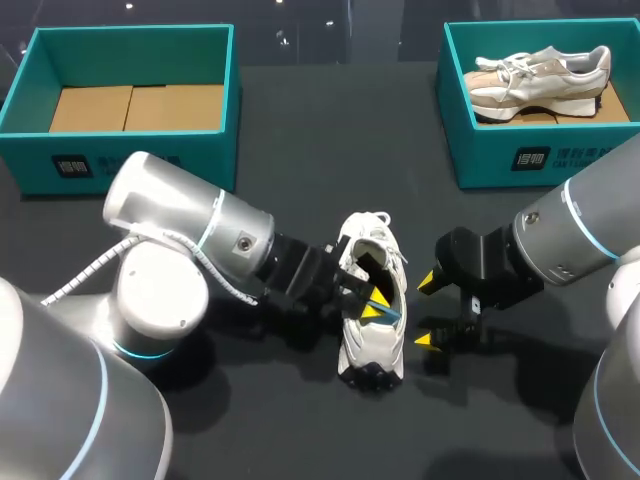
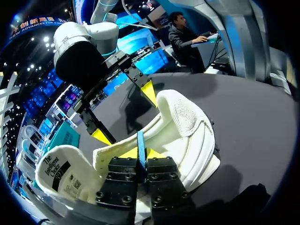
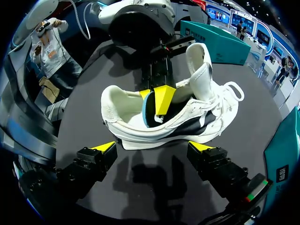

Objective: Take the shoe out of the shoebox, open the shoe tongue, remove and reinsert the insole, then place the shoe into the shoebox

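Seen from overhead, two teal boxes stand at the far edge of the dark table (image 1: 300, 130): the left shoebox (image 1: 130, 40) holds only flat brown cardboard (image 1: 135, 107), and the right shoebox (image 1: 462, 120) holds a beige sneaker (image 1: 540, 75) lying across it. Well apart from both, near the table's middle, a white shoe (image 1: 372, 345) stands on its sole. Its long axis runs from the robot toward the boxes, with the laced toe end pointing away and the heel nearest the robot. The left gripper (image 1: 375, 305) reaches into the shoe's opening from the left, its yellow tips pinched close together on the blue insole (image 1: 390, 312). The right gripper (image 1: 427, 311) sits just beside the shoe's right flank, its fingers spread wide and holding nothing. The left wrist view shows what the overhead camera cannot. The two black fingers press from either side on the thin blue edge of the insole, which stands upright between them inside the shoe. The tongue (image 2: 56, 171) is folded forward, its labelled underside exposed, and the towelling-lined heel collar curves round ahead of the gripper. The right gripper's two yellow tips hang apart beyond the shoe. The right wrist view gives the shoe in profile, sole flat on the table and the tongue lifted high over the laces. The left gripper's tips and the blue insole show inside the collar, and this arm's own wide-set fingers are short of the sole, not touching it.
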Motion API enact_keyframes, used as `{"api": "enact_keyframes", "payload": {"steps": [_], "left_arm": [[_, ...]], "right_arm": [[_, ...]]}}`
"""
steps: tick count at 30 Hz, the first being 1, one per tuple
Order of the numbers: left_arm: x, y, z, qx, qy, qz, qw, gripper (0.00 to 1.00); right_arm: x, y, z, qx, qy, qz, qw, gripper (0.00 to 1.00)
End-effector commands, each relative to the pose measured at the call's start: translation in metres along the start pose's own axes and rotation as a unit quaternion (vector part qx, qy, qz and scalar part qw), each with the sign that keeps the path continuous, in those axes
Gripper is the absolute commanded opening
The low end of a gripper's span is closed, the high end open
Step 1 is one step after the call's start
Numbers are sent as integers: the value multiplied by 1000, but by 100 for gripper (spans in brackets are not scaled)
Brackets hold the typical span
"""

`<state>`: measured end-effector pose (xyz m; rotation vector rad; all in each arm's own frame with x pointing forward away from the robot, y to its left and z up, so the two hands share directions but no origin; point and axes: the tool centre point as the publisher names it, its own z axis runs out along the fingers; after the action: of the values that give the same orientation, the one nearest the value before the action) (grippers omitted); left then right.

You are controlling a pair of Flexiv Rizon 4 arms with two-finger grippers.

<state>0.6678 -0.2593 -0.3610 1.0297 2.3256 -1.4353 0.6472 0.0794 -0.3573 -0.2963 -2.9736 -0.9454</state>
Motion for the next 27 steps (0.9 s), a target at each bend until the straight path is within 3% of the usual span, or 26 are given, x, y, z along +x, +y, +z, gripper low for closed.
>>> {"api": "enact_keyframes", "payload": {"steps": [1,3,8,21,27], "left_arm": [[3,-7,-13,9,-7,7,1000,19],[2,-13,-18,17,-7,10,1000,31],[1,-27,-27,34,-2,13,999,40],[6,-43,-45,57,57,8,997,39],[12,-45,-55,39,111,15,993,38]], "right_arm": [[2,0,0,2,-2,0,1000,100],[2,0,0,2,-2,0,1000,100],[2,0,0,2,-2,0,1000,100],[2,0,0,2,-2,0,1000,100],[-8,-4,-18,1,-7,4,1000,100]]}}
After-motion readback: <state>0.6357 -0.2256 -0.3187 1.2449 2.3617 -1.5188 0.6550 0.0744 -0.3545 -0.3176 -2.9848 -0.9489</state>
